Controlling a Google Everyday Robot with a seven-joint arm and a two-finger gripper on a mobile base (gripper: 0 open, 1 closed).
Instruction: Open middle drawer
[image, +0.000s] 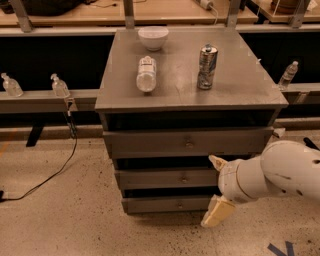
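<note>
**Gripper beside the middle drawer, not yet on its knob**

The gripper (214, 190) hangs at the right end of the middle drawer (165, 179), jaws wide apart, one finger above the front and one below. The drawer, second of three in the cabinet (190, 70), looks shut. Its long axis runs left to right and its front faces the camera. The jaws should probably slide left to the knob (184, 178), close on it squarely, then pull straight out.
</note>
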